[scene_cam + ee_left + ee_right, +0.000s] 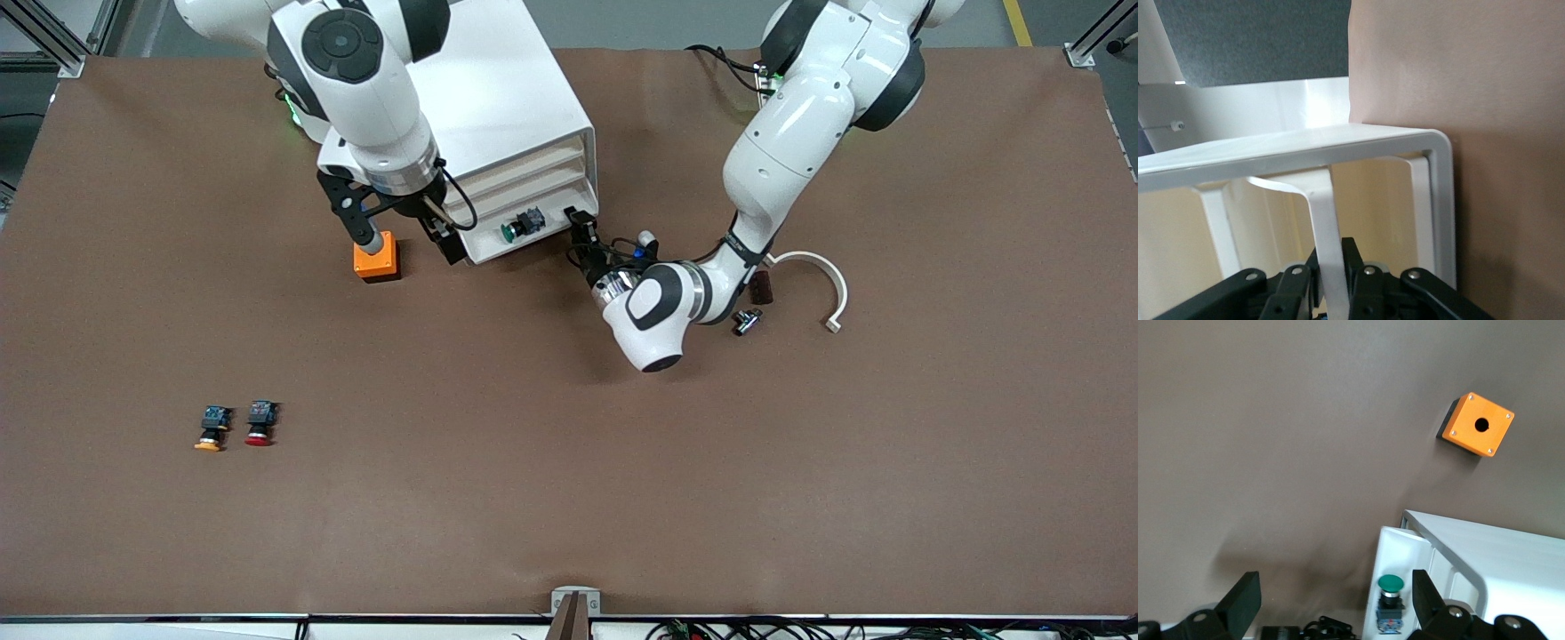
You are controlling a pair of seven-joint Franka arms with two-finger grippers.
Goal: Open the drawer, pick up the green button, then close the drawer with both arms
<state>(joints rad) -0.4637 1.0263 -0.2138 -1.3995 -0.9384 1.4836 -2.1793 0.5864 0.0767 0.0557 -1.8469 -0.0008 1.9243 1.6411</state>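
The white cabinet (498, 98) stands near the robots' bases. A drawer above its lowest one (484, 247) is pulled out. The green-capped button (521, 225) lies on its side in the drawer. My left gripper (582, 236) is at the drawer's end toward the left arm, shut on a white strip of the drawer's front (1325, 220); the left gripper (1331, 270) shows in the left wrist view. My right gripper (409, 238) is open over the drawer's other end, beside the orange box (377, 260). In the right wrist view the button (1390, 592) lies in the drawer (1401, 547), close to one finger (1428, 593) of the right gripper (1333, 597).
A yellow-orange-capped button (210, 428) and a red-capped button (260, 423) lie nearer the front camera toward the right arm's end. A white curved part (822, 276), a dark block (761, 287) and a small metal piece (747, 320) lie by the left arm. The orange box (1478, 423) has a round hole.
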